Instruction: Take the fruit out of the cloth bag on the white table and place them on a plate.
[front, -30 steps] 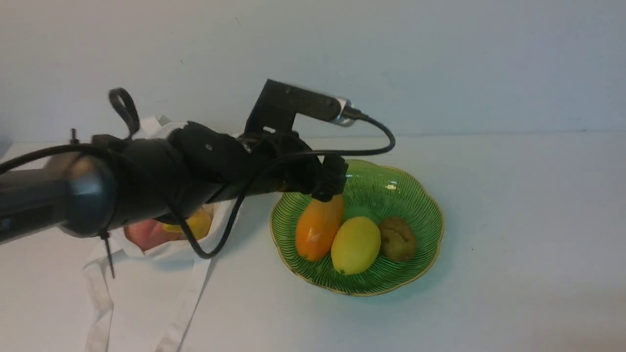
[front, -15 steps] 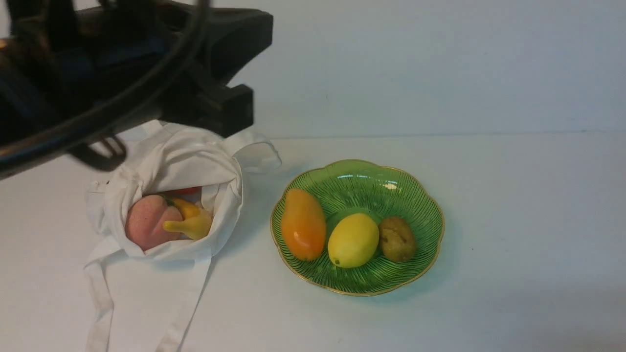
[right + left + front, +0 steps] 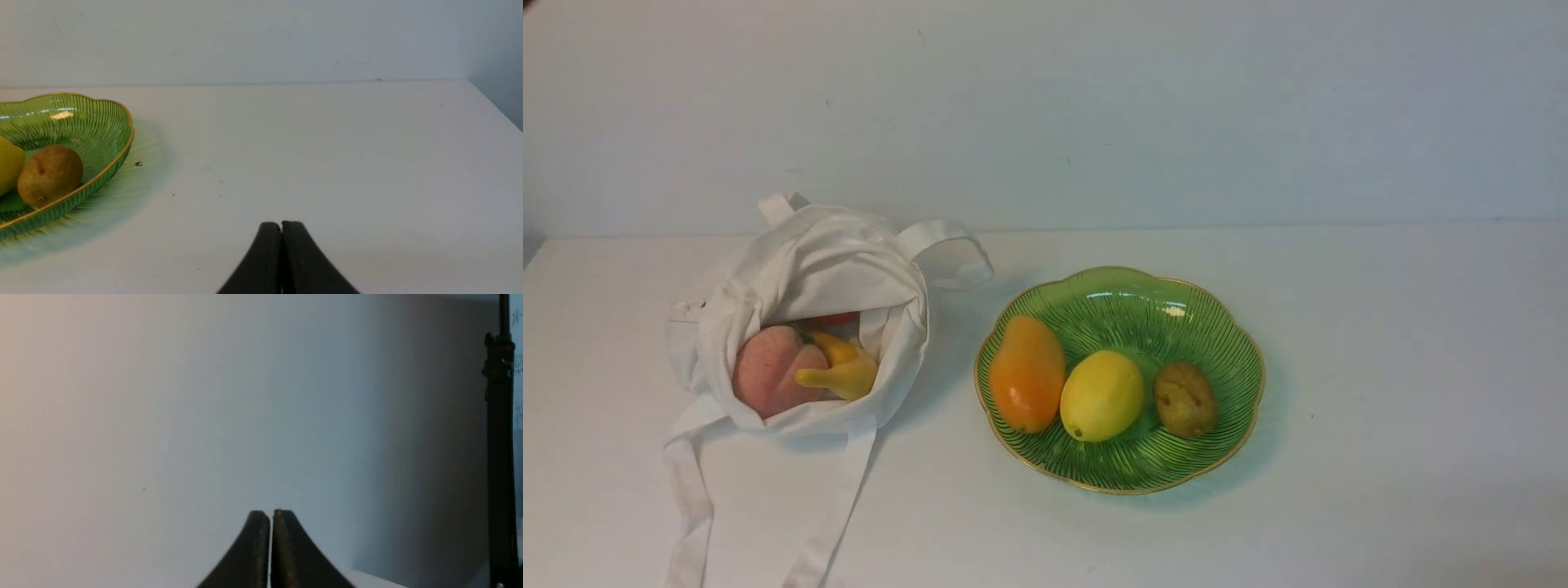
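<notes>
The cloth bag (image 3: 817, 278) lies open on the white table (image 3: 1380, 343) at the left, with a pink peach (image 3: 772, 367) and a small yellow fruit (image 3: 845, 374) in its mouth. To its right the green plate (image 3: 1209, 327) holds an orange oval fruit (image 3: 1027, 374), a yellow lemon-like fruit (image 3: 1101, 395) and a brown fruit (image 3: 1184, 398). Neither arm shows in the front view. My left gripper (image 3: 270, 514) is shut and empty, facing a bare wall. My right gripper (image 3: 281, 225) is shut and empty over the table, right of the plate (image 3: 110, 122).
The bag's long white straps (image 3: 690, 506) trail toward the table's front edge. A dark stand pole (image 3: 499, 437) shows in the left wrist view. The table's right edge (image 3: 494, 106) shows in the right wrist view.
The left arm has let go of the orange fruit on the plate, shut its gripper and swung up and left out of the front view. The orange and yellow fruits shifted slightly left.
</notes>
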{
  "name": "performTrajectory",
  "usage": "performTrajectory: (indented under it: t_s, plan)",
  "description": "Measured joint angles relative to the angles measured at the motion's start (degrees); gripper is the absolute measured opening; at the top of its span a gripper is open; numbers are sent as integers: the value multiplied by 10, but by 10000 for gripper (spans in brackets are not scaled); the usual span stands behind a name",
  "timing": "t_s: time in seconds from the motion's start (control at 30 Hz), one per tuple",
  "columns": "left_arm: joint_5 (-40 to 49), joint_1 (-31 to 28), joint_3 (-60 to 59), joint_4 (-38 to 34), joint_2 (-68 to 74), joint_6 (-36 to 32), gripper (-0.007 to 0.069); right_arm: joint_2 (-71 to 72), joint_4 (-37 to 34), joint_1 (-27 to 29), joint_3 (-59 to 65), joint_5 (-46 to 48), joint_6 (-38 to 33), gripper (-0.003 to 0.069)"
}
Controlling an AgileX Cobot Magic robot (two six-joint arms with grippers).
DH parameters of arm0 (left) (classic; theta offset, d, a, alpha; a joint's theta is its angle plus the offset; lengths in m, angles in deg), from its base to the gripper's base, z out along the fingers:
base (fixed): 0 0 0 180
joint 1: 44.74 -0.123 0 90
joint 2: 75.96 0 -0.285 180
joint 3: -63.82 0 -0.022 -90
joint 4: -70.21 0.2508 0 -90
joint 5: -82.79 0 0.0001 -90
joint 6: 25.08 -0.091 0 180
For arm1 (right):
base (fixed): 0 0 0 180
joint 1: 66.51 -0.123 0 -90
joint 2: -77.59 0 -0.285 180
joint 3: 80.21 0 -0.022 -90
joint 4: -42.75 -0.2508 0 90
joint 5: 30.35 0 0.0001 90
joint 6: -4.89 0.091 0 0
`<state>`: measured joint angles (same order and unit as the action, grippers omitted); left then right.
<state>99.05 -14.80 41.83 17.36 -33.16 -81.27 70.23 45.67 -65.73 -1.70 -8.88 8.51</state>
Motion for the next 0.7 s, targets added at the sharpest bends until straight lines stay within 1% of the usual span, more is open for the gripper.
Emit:
performTrajectory:
  t_s: [0.13, 0.17, 0.27, 0.33, 0.37, 0.4, 0.43, 0.5, 0.57, 0.6, 0.7]
  plan:
    - [-24, 0, -37, 27, -45, 4, -8, 0, 0, 0, 0, 0, 0, -15]
    - [-50, -1, -68, 43, -61, 20, -8, 0, 0, 0, 0, 0, 0, -15]
    - [-99, -10, -126, 95, -93, 82, -8, 0, 0, 0, 0, 0, 0, -15]
    - [-126, -25, -186, 145, -119, 155, -8, 0, 0, 0, 0, 0, 0, -15]
    - [-136, -36, -212, 175, -132, 188, -8, 0, 0, 0, 0, 0, 0, -15]
    - [-148, -48, -251, 203, -153, 235, -8, 0, 0, 0, 0, 0, 0, -15]
    - [-154, -60, -271, 224, -163, 250, -8, 0, 0, 0, 0, 0, 0, -15]
    - [-171, -94, -337, 268, -198, 320, -8, 0, 0, 0, 0, 0, 0, -15]
    - [-176, -136, -398, 298, -233, 360, -8, 0, 0, 0, 0, 0, 0, -15]
    - [-176, -149, -421, 305, -247, 373, -8, 0, 0, 0, 0, 0, 0, -15]
    - [-163, -222, -497, 330, -297, 405, -8, 0, 0, 0, 0, 0, 0, -15]
